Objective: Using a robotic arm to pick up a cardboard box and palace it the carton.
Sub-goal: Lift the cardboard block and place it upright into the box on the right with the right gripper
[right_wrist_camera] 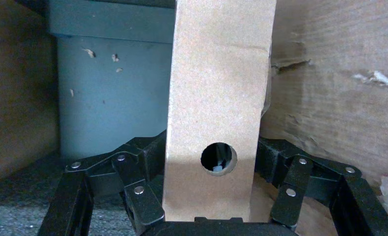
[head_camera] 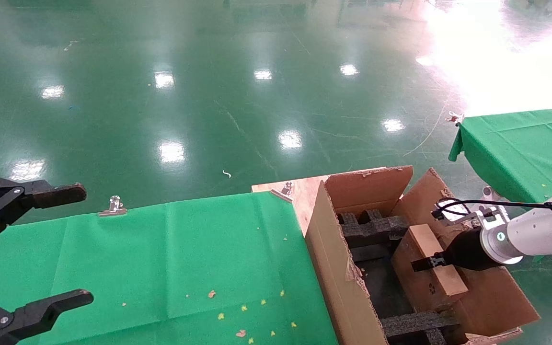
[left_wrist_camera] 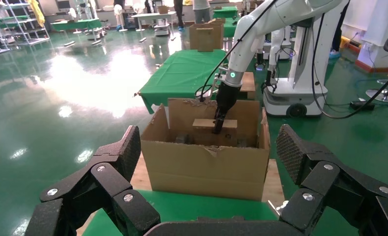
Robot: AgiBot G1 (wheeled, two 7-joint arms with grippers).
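Nearest us, the left end effector [head_camera: 27,249] hangs parked over the green worktop [head_camera: 185,258], fingers spread wide, nothing in them. We see the right end effector [head_camera: 424,262] on the robotic arm [head_camera: 534,235] clamped on the cardboard box [head_camera: 436,261], gripping its narrow holed side. That box stands inside the carton [head_camera: 338,268], beside the black foam [head_camera: 374,227].
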